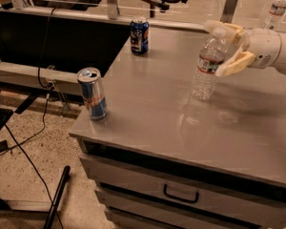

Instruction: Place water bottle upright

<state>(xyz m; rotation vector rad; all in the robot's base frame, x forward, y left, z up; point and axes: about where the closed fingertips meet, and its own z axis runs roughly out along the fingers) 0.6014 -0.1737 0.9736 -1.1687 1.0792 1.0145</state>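
The water bottle [207, 67] is clear ribbed plastic with a white cap and a red, white and blue label band. It stands upright on the grey table [148, 113], right of centre. My gripper [214, 49] reaches in from the right at the height of the bottle's neck. It is open. One cream finger [224, 28] lies by the cap and the other [236, 63] lies beside the label. The bottle's top sits between the spread fingers.
A blue-and-silver can [93, 94] stands near the table's front left corner. A dark blue can [139, 35] stands at the back edge. A small clear bottle [278, 6] is far behind the table. Drawers [180, 194] are below, with cables and a black pole [55, 202] on the floor at left.
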